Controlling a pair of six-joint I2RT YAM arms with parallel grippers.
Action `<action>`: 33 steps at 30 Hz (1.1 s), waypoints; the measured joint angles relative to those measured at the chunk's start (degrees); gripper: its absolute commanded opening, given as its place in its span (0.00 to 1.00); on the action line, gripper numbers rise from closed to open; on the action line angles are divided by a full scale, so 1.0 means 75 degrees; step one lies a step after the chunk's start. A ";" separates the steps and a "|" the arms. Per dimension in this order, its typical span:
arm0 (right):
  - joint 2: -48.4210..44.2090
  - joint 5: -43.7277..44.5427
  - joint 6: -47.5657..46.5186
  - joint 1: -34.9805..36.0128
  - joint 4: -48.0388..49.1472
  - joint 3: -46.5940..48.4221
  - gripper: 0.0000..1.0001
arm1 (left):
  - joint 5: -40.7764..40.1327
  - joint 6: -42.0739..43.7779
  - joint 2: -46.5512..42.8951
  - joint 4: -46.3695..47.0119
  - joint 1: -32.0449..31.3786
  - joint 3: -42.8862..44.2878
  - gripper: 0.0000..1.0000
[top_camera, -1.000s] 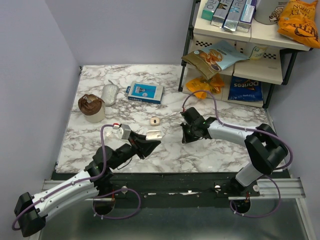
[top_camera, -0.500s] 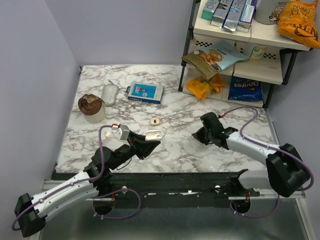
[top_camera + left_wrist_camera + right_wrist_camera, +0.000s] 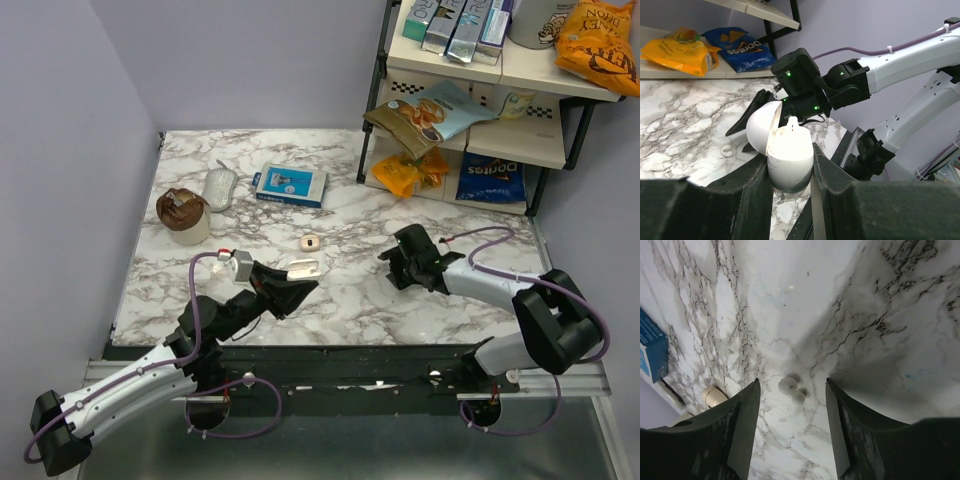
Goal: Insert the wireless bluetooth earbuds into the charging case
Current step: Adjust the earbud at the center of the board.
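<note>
Clamping the open charging case point(image 3: 790, 167) by its lower shell, the left gripper point(image 3: 788, 154) has its jaws tight on it and the lid tipped back. A white nub pokes up inside, probably one earbud seated, can't confirm. The right gripper point(image 3: 792, 383) hovers with jaws apart around the loose earbud point(image 3: 788, 386) on the marble table point(image 3: 890, 315), not touching. Left to do: grab and seat it.
</note>
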 measured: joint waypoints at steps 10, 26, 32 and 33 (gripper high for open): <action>-0.0560 -0.0050 -0.3998 0.0003 -0.0962 0.1297 0.67 | -0.0058 0.0003 0.0184 -0.0003 -0.0017 0.0000 0.00; 0.1955 -0.0982 -1.1010 0.0976 -0.2600 0.3410 0.76 | -0.0096 0.0035 0.0230 -0.0061 -0.0035 0.0000 0.00; 0.1964 -0.0883 -1.1328 0.1026 -0.2736 0.3421 0.72 | -0.0096 0.0035 0.0201 -0.0169 -0.0061 0.0000 0.00; 0.1967 -0.0836 -1.1342 0.1020 -0.2734 0.3418 0.70 | -0.0096 0.0032 0.0201 -0.0169 -0.0067 0.0000 0.00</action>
